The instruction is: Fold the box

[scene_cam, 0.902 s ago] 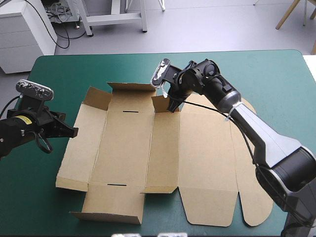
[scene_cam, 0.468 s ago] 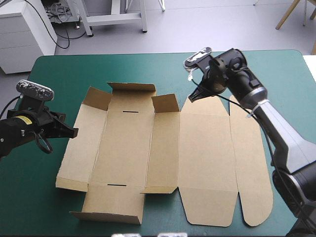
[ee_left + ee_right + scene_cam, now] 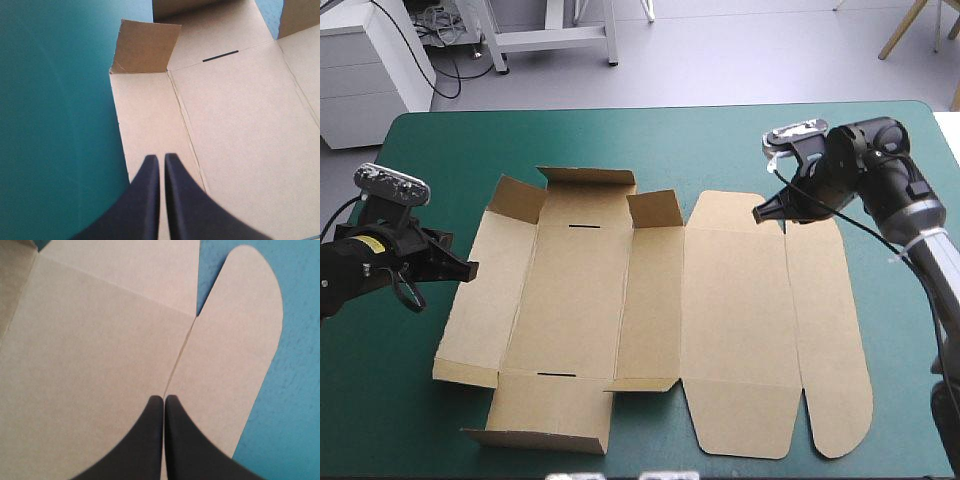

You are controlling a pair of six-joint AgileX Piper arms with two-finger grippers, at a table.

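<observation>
Teal-green worktop [image 3: 420, 400]: the box [image 3: 580, 300] lies mostly flat at centre, long axis left to right. The left hand [image 3: 468, 270], fingers together, points at its left wall; the right hand [image 3: 757, 213], likewise together and empty, is over the lid's far edge.

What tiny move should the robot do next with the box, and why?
Probably the left gripper should open and dip to the left side panel of the box. That panel lies flat, the shut gripper hovers right at its outer edge, and the right gripper, also shut, is away over the lid.
</observation>
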